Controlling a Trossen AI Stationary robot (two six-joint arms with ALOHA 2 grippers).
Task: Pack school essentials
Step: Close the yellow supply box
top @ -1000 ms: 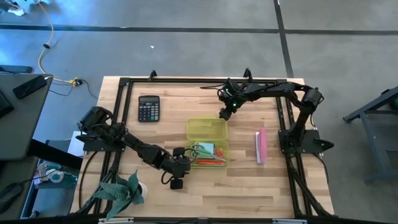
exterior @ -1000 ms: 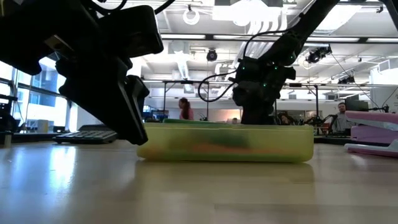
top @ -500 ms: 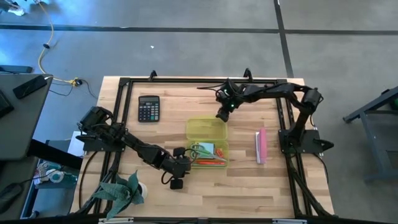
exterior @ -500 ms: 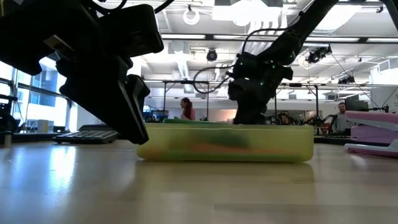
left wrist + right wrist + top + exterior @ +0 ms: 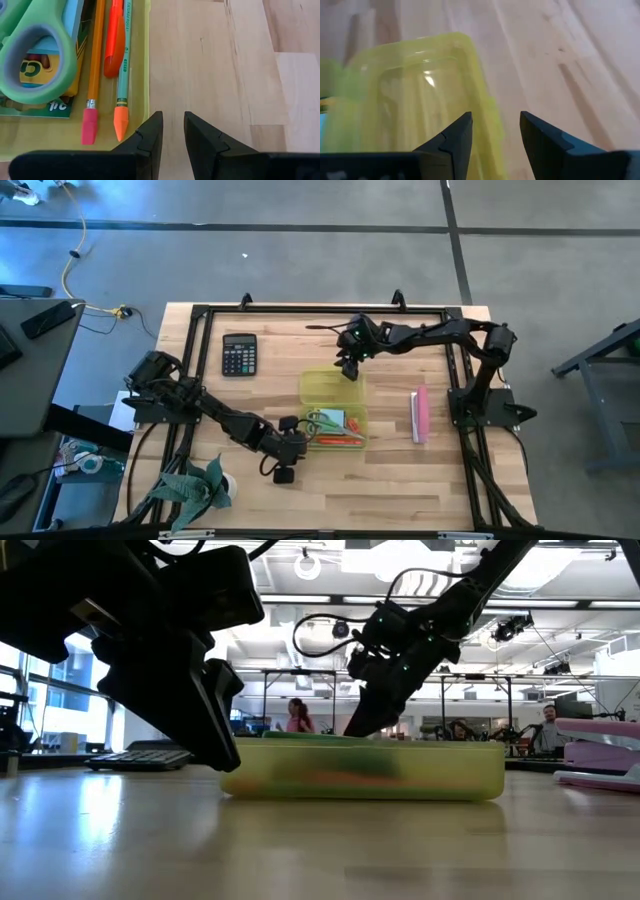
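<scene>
On the wooden tabletop [image 5: 400, 470] lies an open translucent yellow-green case [image 5: 333, 388]. Its near half holds green-handled scissors [image 5: 27, 55] over a crayon box [image 5: 35, 70], two pencils [image 5: 122, 75] and an orange pen [image 5: 114, 40]. Beside that half's corner rests the left claw [image 5: 172, 132], fingers parted and empty. Above the lid's far edge hovers the right claw [image 5: 495, 132], released, holding nothing. A calculator [image 5: 239, 354] and a pink object [image 5: 421, 414] lie apart.
</scene>
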